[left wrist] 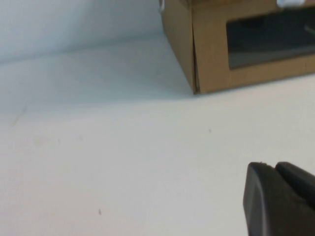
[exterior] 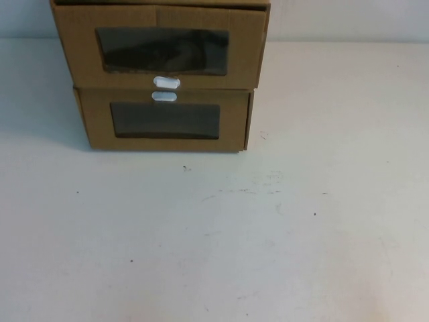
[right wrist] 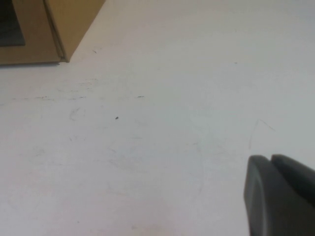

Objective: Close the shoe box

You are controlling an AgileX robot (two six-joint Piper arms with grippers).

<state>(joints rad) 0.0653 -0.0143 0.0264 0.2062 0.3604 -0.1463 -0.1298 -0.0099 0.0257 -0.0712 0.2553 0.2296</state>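
Observation:
Two brown cardboard boxes are stacked at the back of the table. The upper one is the shoe box, with a clear window and a white pull tab under it. Its front stands out forward of the lower box. The lower box has its white tab above its window; its corner shows in the left wrist view and the right wrist view. My left gripper is shut and empty over bare table, short of the boxes. My right gripper is shut and empty, to the boxes' right. Neither gripper shows in the high view.
The white table stretches in front of and to the right of the boxes, with small dark specks and faint scuffs. A pale wall rises behind the boxes.

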